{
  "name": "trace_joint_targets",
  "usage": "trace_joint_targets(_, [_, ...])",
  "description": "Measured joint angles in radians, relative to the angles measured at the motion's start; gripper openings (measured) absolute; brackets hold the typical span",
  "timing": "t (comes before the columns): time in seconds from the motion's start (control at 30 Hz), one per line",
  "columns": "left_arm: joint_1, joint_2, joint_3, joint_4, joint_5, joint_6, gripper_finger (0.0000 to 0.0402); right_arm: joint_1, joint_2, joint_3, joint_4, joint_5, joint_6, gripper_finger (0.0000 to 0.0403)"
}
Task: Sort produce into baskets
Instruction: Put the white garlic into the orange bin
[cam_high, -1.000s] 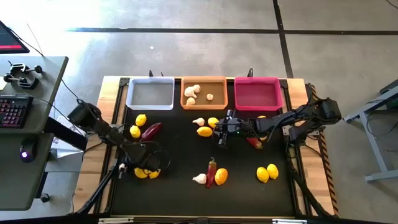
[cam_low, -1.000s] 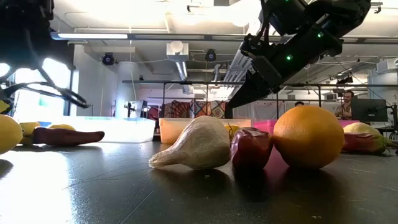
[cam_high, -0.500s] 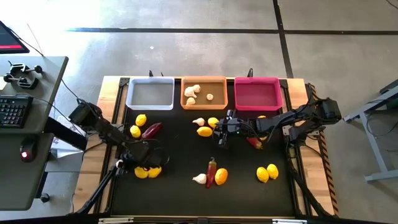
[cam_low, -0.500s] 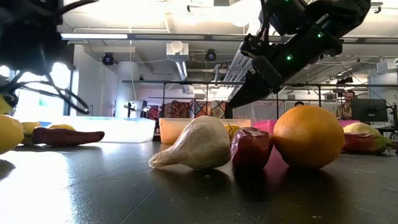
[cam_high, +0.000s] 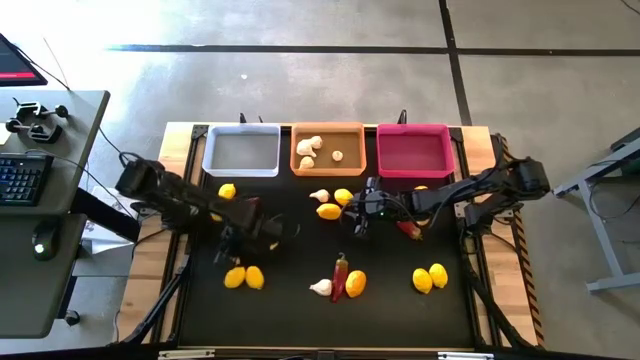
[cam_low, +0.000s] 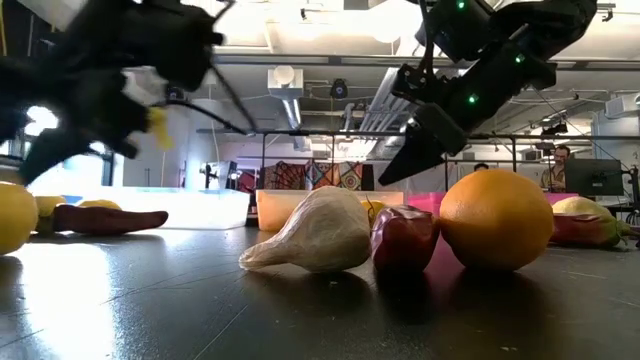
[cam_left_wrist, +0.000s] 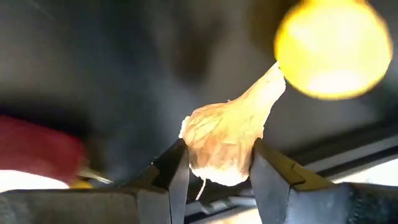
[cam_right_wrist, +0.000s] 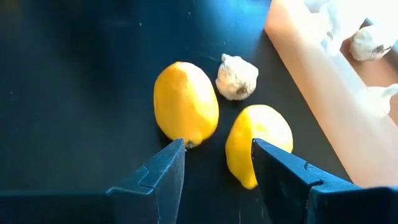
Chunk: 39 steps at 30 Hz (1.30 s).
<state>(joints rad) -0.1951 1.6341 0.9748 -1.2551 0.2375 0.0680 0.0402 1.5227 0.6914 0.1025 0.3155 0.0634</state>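
Note:
My left gripper (cam_high: 268, 232) hangs above the mat left of centre, shut on a white garlic bulb (cam_left_wrist: 221, 146). Below it the left wrist view shows a lemon (cam_left_wrist: 333, 46) and a red chili (cam_left_wrist: 34, 149). My right gripper (cam_high: 350, 226) is open and empty above the mat. Its fingers stand just short of two lemons (cam_right_wrist: 185, 102) (cam_right_wrist: 258, 144) and a garlic bulb (cam_right_wrist: 236, 76). These lie beside the orange basket (cam_high: 327, 148), which holds garlic bulbs. The white basket (cam_high: 241, 150) and the magenta basket (cam_high: 415, 150) stand on either side of it at the far edge. My left gripper pinches the garlic bulb's round body (cam_left_wrist: 217, 163) between its two fingers, one on each side. The fingers come from above, pointing down. The bulb's pointed stem (cam_left_wrist: 270, 84) sticks out past the fingertips. The bulb is lifted clear of the mat.
Two lemons (cam_high: 245, 277) lie near left. A garlic bulb (cam_high: 320, 288), a chili (cam_high: 340, 270) and an orange (cam_high: 355, 283) lie near centre. Two lemons (cam_high: 430, 277) lie near right. Two lemons lie by the white basket. A chili (cam_high: 408, 228) lies under my right arm.
My left gripper has risen from beside the two near-left lemons. It has swung toward the table's right and far side, carrying the garlic bulb clear of the mat. My right gripper has shifted only slightly and stays open.

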Motion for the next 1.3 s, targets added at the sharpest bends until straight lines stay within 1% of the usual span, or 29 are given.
trace_joint_targets(0.2, [0.138, 0.000, 0.032, 0.086, -0.005, 0.113, 0.0120, 0.007, -0.034, 0.000, -0.025, 0.017, -0.004, 0.0179])
trace_joint_targets(0.3, [0.198, -0.009, 0.033, 0.160, 0.005, 0.155, 0.0120, 0.023, -0.046, 0.000, -0.025, 0.017, -0.012, 0.0179])
trace_joint_targets(0.43, [0.272, -0.038, 0.033, 0.324, 0.064, 0.210, 0.0120, 0.046, -0.046, 0.000, -0.002, 0.025, -0.020, 0.0179])
trace_joint_targets(0.63, [0.395, -0.061, 0.033, 0.618, 0.224, 0.256, 0.0120, 0.069, -0.046, 0.000, 0.101, 0.026, -0.039, 0.0179])
trace_joint_targets(0.73, [0.431, -0.063, 0.023, 0.795, 0.286, 0.249, 0.0120, 0.085, -0.046, 0.000, 0.167, 0.026, -0.052, 0.0179])
trace_joint_targets(0.8, [0.447, -0.063, 0.004, 0.918, 0.310, 0.215, 0.0120, 0.095, -0.046, 0.000, 0.200, 0.026, -0.071, 0.0179])
trace_joint_targets(1.0, [0.464, -0.062, -0.051, 1.244, 0.309, 0.078, 0.0121, 0.107, -0.045, 0.000, 0.293, 0.026, -0.145, 0.0179])
trace_joint_targets(1.13, [0.474, -0.062, -0.066, 1.417, 0.282, 0.050, 0.0121, 0.102, -0.045, 0.000, 0.372, 0.027, -0.219, 0.0179])
trace_joint_targets(1.23, [0.497, -0.062, -0.086, 1.522, 0.269, 0.026, 0.0121, 0.084, -0.045, 0.007, 0.396, 0.053, -0.280, 0.0179])
trace_joint_targets(1.3, [0.524, -0.062, -0.098, 1.584, 0.270, 0.009, 0.0121, 0.067, -0.045, 0.032, 0.387, 0.095, -0.311, 0.0179])
